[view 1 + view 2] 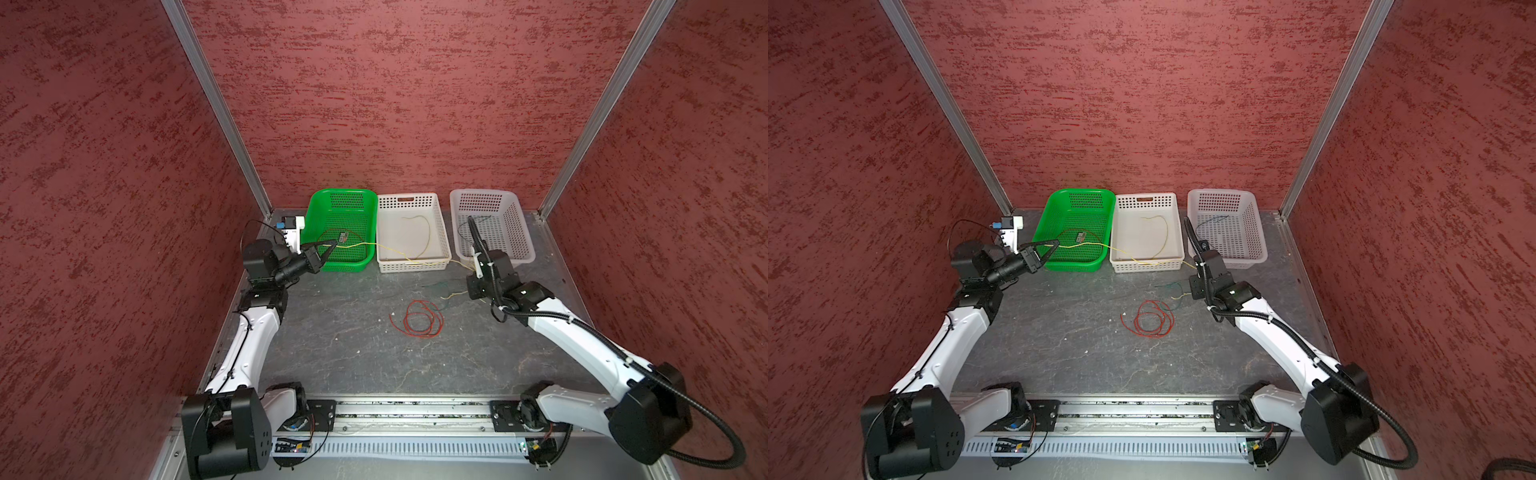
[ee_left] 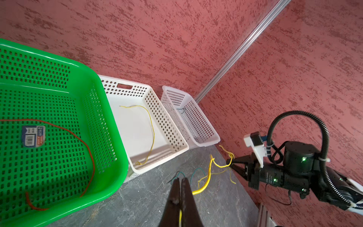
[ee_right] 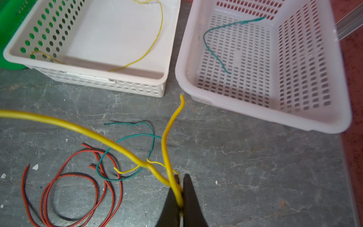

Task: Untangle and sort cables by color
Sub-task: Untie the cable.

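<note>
A yellow cable (image 1: 395, 250) runs loosely between my two grippers, passing over the green basket's front and the middle basket's front rim. My left gripper (image 1: 333, 243) is shut on one end of it (image 2: 180, 216). At the other end my right gripper (image 3: 181, 177) is shut on a twisted bunch of yellow strands (image 3: 169, 149), low in front of the right basket. A red cable (image 1: 419, 319) lies coiled on the table. A blue-green cable (image 3: 137, 135) curls beside it, under the yellow one. In the top views the wrist hides the right gripper's fingertips.
Three baskets line the back wall. The green basket (image 1: 340, 194) holds a red cable (image 2: 86, 145), the white middle basket (image 1: 411, 266) a yellow cable (image 3: 157, 35), and the pale right basket (image 1: 524, 249) a blue-green cable (image 3: 212, 49). A black corrugated hose (image 1: 478, 239) arches over the right wrist.
</note>
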{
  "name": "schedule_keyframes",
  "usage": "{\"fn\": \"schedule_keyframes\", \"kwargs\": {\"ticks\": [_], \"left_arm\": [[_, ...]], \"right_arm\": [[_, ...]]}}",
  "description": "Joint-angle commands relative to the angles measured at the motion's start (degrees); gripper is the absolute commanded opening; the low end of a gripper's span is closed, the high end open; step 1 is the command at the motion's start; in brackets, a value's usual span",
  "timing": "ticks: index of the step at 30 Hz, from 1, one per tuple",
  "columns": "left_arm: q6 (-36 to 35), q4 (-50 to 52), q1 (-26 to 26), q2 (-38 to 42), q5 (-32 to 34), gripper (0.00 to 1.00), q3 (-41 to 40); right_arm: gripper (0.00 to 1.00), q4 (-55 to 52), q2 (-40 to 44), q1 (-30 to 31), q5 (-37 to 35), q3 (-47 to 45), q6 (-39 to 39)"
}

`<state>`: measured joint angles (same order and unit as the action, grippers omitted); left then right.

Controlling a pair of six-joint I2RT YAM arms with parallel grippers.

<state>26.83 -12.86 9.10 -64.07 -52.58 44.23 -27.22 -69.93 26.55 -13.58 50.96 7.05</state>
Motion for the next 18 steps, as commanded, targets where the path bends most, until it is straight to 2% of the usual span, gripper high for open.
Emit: {"fn": "schedule_keyframes", "kwargs": {"ticks": [1,6,10,15,18], "left_arm": [[2.6,-4.1,2.9,-0.9,4.3,0.0,3.2],[7.0,-11.6,-1.3,-9.3,4.6,0.0,8.8],[5.0,-11.1,-6.8,-13.8,7.4,0.0,13.5],[3.8,-11.0,-11.7,-17.6,7.9,0.0,16.4],[2.8,-10.7,-14.0,-19.5,8.1,0.0,17.2]], "right_arm": [[0.0,-0.7,-0.1,-2.4,0.5,-2.1,2.1],[0.0,3.8,-1.7,-2.4,9.4,-2.4,3.5],[0.0,5.0,-3.2,-2.4,16.6,-1.7,3.9],[0.0,6.7,-5.9,-2.4,24.0,-3.4,4.4],[0.04,9.0,-7.1,-2.4,26.8,-4.9,5.3]]}}
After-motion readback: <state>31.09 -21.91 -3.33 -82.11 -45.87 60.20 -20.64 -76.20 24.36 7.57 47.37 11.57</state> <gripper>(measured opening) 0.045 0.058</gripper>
